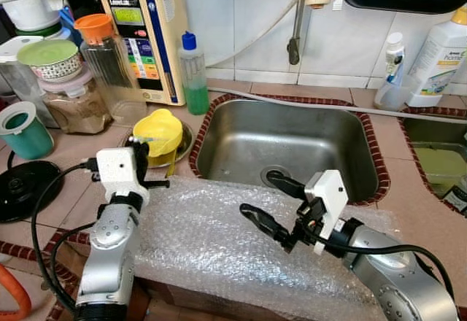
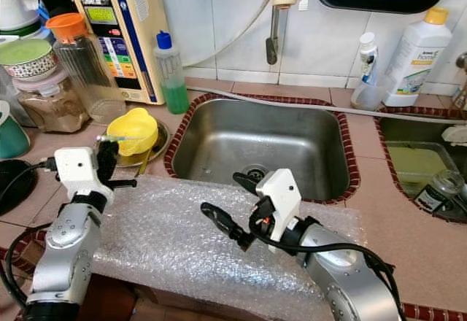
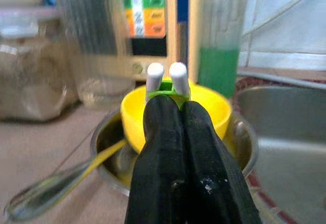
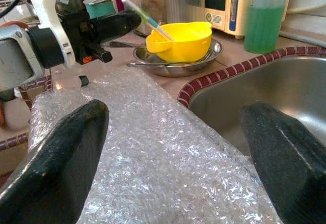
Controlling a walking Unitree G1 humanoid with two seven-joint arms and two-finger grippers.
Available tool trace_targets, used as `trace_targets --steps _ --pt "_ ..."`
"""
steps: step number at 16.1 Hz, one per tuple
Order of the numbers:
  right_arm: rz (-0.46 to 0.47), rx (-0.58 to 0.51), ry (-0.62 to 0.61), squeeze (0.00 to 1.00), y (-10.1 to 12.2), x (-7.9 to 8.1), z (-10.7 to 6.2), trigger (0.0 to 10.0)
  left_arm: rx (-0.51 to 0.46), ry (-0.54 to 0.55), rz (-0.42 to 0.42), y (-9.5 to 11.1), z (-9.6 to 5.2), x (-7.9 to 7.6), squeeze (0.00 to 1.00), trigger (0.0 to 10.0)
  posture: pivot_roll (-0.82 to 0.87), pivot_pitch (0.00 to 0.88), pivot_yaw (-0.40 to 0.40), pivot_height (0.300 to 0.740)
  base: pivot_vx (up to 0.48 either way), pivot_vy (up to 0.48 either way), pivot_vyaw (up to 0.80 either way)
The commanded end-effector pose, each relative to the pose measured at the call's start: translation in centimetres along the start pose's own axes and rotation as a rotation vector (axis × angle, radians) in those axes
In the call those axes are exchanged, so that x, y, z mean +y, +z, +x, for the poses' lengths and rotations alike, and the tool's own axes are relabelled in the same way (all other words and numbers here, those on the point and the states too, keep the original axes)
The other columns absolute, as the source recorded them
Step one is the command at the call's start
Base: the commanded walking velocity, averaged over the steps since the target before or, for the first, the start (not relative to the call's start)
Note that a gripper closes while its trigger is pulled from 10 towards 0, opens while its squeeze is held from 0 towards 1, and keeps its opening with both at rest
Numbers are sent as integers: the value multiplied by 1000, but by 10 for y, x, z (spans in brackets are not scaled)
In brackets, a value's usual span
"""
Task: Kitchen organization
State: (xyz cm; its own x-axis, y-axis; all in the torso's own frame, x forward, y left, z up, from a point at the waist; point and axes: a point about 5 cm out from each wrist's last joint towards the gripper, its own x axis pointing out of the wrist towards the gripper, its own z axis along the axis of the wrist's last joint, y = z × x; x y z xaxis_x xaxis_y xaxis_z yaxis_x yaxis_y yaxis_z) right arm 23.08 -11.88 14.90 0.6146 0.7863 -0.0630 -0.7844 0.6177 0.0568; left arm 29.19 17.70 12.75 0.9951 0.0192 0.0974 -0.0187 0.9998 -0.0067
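Observation:
My left gripper [image 1: 142,149] is shut on a thin white-and-green stick-like item [image 3: 166,77]; its tips point at a yellow bowl [image 1: 159,130]. The bowl sits in a shallow steel pan [image 3: 244,150] on the counter, left of the sink [image 1: 284,142]. A metal utensil lies in the pan with its handle out over the rim. My right gripper [image 1: 268,201] is open, hovering over a sheet of bubble wrap [image 1: 211,252] spread on the counter's front edge, with nothing between its fingers [image 4: 61,158].
Behind the bowl stand a beige water machine [image 1: 146,36], a green soap bottle [image 1: 193,76] and an orange-lidded jar [image 1: 106,58]. A teal cup [image 1: 25,128] and black lid [image 1: 18,186] lie far left. White bottles [image 1: 441,58] and a second basin [image 1: 438,164] are right.

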Motion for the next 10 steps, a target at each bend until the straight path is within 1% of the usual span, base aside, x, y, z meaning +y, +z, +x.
trace_targets --steps 1,4,5,7,8,10 --pt "-16 -9 -10 0 4 -4 0 10000 -84 -22 48 19 2 -4 0 0 -13 0 54 740 0 0 0" --pt "-21 -13 -20 0 5 -5 0 10000 -149 -41 91 34 5 -8 0 0 -12 0 56 740 0 0 0" --pt "-23 -19 -33 0 6 -7 0 10000 -181 -51 99 42 8 -10 0 0 -12 0 56 740 0 0 0" --pt "-48 -46 -101 0 11 -18 1 10000 -242 -97 108 60 13 -19 0 0 -10 0 60 740 0 0 0" --pt "-57 -53 -121 0 12 -21 1 10000 -258 -109 113 64 14 -21 0 0 -10 0 60 740 0 0 0" --pt "-96 -76 -195 0 18 -33 0 10000 -268 -161 106 71 17 -29 0 0 -8 0 66 740 0 0 0"
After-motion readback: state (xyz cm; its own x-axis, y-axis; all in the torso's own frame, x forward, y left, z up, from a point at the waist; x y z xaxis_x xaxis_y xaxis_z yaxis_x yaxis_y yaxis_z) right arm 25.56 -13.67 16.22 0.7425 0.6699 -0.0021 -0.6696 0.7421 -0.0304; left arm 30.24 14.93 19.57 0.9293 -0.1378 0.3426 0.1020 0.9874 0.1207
